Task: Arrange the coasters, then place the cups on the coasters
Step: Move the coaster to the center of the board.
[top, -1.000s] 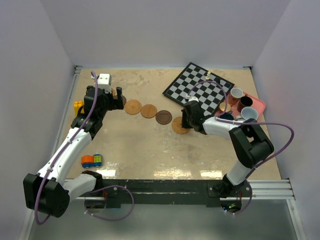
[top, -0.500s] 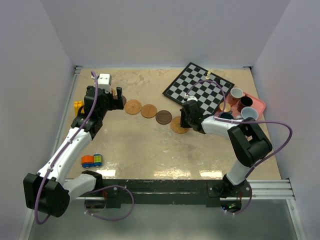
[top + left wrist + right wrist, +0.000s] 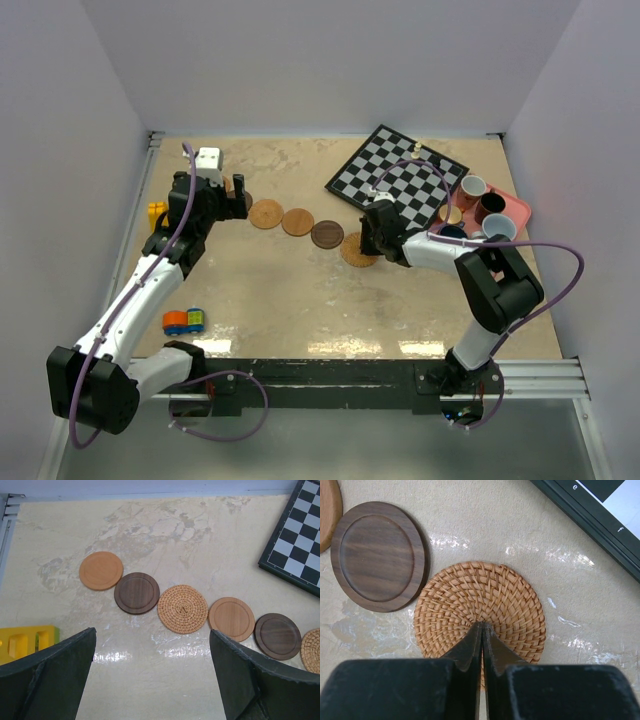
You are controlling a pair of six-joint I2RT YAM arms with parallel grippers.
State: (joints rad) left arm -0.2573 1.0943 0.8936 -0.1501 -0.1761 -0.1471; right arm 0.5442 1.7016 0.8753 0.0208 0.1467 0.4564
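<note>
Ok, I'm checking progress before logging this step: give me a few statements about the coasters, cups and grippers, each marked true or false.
1. The right gripper is shut, its tips over a woven coaster. True.
2. The left gripper grips a dark coaster. False: it is open and empty, above the row.
3. Six coasters lie in a row on the table. True.
4. Cups stand on the coasters. False: the cups sit in the pink tray; the coasters are bare.
</note>
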